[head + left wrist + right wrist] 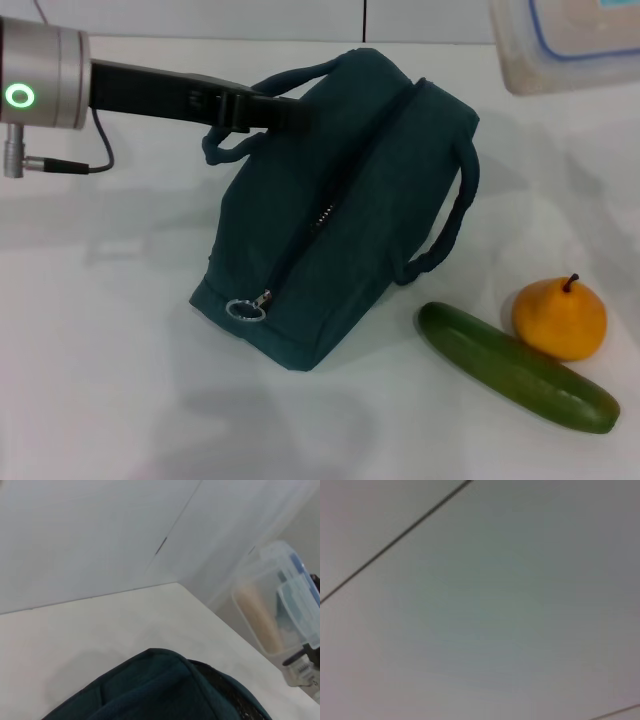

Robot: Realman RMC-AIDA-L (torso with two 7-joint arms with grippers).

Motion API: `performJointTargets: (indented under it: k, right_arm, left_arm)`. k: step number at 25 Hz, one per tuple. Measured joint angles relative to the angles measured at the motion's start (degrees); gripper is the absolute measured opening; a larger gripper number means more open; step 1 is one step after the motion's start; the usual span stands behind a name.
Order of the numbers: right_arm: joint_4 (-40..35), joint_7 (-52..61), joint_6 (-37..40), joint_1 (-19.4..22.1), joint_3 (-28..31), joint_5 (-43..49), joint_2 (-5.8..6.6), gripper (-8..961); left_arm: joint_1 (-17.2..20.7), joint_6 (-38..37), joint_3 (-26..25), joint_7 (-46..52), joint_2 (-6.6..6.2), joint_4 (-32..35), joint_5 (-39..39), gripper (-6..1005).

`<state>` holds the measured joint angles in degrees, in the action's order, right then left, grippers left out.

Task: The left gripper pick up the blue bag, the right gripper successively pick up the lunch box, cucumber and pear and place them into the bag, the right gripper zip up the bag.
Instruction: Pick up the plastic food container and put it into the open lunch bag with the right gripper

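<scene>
The blue bag (370, 220) leans tilted on the white table, its zipper ring (245, 310) at the near end. My left gripper (280, 112) reaches in from the left and is shut on the bag's upper far edge by a handle. The bag's top (150, 690) fills the bottom of the left wrist view. The lunch box (570, 45) hangs in the air at the top right. In the left wrist view the lunch box (270, 610) shows with black parts of my right gripper (306, 660) at its side. The cucumber (515, 368) and pear (560, 320) lie front right.
The white table (100, 380) spreads to the left and front of the bag. A pale wall (100, 530) with a dark seam rises behind the table. The right wrist view shows only that plain wall surface.
</scene>
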<state>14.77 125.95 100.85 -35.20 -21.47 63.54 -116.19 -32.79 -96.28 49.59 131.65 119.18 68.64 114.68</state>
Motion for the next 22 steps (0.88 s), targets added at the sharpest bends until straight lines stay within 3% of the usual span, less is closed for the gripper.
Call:
performJointTargets:
  k: [11, 22]
  right_arm:
    - [0.84, -1.94, -8.85, -7.23, 0.26, 5.9, 0.0, 108]
    - [1.51, -4.46, -15.9, -8.72, 0.85, 10.63, 0.0, 111]
  left_arm:
    - [-0.8, 2.34, 1.28, 0.58, 0.18, -0.48, -0.25, 83]
    - [-0.96, 3.56, 1.09, 1.53, 0.17, -1.04, -0.43, 84]
